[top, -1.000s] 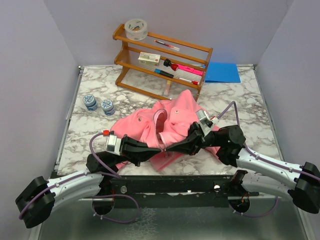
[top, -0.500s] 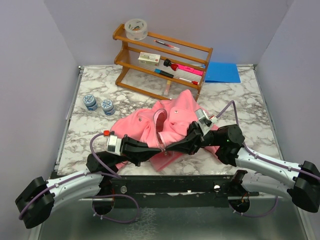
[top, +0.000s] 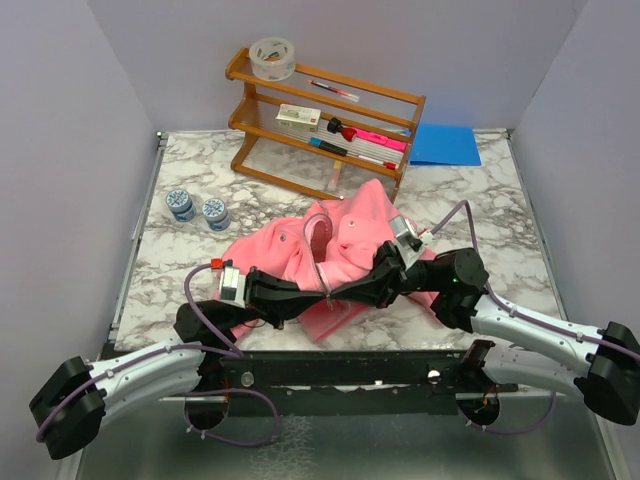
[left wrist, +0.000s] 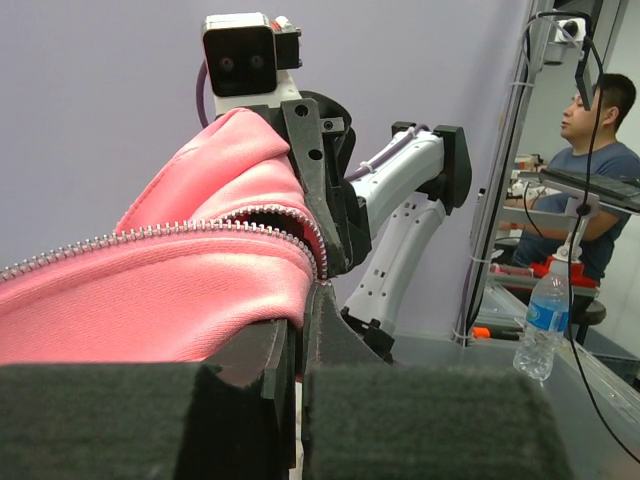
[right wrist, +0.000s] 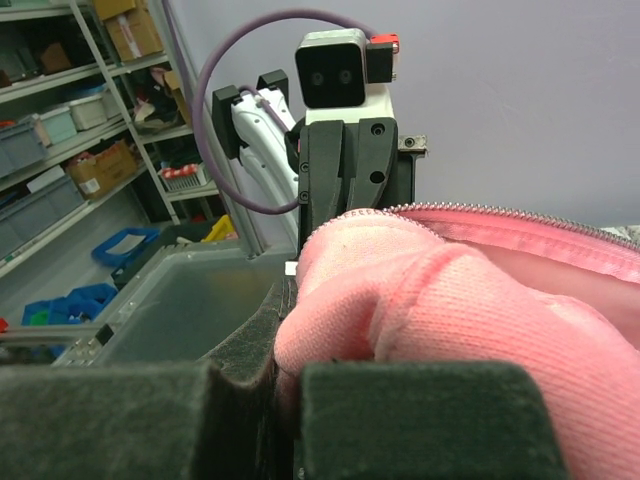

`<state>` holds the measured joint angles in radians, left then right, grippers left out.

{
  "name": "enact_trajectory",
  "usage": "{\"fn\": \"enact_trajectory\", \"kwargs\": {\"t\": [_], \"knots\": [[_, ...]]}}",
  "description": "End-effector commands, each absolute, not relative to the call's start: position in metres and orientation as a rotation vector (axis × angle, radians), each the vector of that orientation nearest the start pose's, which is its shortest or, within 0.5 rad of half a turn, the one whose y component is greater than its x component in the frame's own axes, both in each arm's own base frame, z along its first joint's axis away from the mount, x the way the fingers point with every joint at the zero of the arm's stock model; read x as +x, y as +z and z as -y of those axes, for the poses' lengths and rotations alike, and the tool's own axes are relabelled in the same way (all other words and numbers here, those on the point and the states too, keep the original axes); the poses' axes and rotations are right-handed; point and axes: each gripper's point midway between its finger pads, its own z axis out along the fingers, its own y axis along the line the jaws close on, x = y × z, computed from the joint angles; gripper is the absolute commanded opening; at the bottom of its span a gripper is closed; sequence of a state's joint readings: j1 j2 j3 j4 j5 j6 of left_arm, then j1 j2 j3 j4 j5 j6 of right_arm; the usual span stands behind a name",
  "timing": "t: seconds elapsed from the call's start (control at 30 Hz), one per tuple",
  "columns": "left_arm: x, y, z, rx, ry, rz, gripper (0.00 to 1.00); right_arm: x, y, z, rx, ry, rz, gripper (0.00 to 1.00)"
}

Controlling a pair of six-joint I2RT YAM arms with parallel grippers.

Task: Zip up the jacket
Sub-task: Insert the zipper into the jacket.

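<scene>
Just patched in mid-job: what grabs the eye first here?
The pink jacket lies bunched on the marble table, its zipper open. The left gripper and right gripper meet nose to nose at its near edge, both shut on the fabric. A wooden rack stands at the back.

Wooden tiered rack (top: 290, 178) at the marbled table's (top: 520, 245) far edge. Two round blue-lidded jars (top: 182, 204) near left edge. Flat blue folder (top: 445, 145) at far right corner.
</scene>
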<state>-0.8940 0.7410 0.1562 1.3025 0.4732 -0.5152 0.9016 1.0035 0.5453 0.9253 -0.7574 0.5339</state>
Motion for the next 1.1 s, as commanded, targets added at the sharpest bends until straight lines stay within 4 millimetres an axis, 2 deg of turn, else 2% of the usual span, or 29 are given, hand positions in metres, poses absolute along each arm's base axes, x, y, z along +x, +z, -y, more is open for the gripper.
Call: {"fn": "enact_trajectory", "kwargs": {"t": [0.0,0.3,0.53,0.9,1.07], "knots": [[0.082,0.333,0.258,0.658,-1.477,-0.798,0.0,0.096,0.355,-0.327,-0.915,1.585,-0.996,0.0],[0.074,0.334,0.256,0.686,-1.492,-0.766,0.0,0.122,0.347,-0.331,-0.838,1.469,-1.082,0.0],[0.08,0.331,0.256,0.662,-1.479,-0.793,0.0,0.123,0.346,-0.33,-0.837,1.461,-1.083,0.0],[0.08,0.331,0.257,0.664,-1.482,-0.799,0.0,0.136,0.338,-0.326,-0.825,1.344,-1.115,0.0],[0.082,0.327,0.258,0.66,-1.478,-0.821,0.0,0.132,0.342,-0.324,-0.825,1.362,-1.096,0.0]]}}
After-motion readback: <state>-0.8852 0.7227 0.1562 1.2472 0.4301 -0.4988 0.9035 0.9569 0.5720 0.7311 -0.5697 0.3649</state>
